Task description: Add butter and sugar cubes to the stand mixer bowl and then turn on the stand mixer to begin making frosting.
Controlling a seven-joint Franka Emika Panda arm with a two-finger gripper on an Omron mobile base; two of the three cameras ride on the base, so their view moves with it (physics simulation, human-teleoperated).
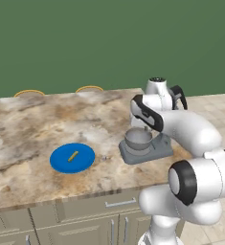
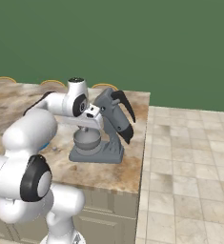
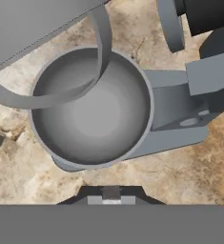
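Tool (image 3: 111,193) fingers holding a sugar cube over one stand mixer bowl (image 3: 92,119), one butter (image 1: 73,156) stick on one blue plate (image 1: 85,162)

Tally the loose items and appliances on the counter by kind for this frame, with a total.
Blue plate: 1
Butter stick, lying on the plate: 1
Sugar cube, between plate and mixer: 1 as far as I can tell, it is a mere speck
Stand mixer: 1
Stand mixer bowl, empty: 1
Total: 5
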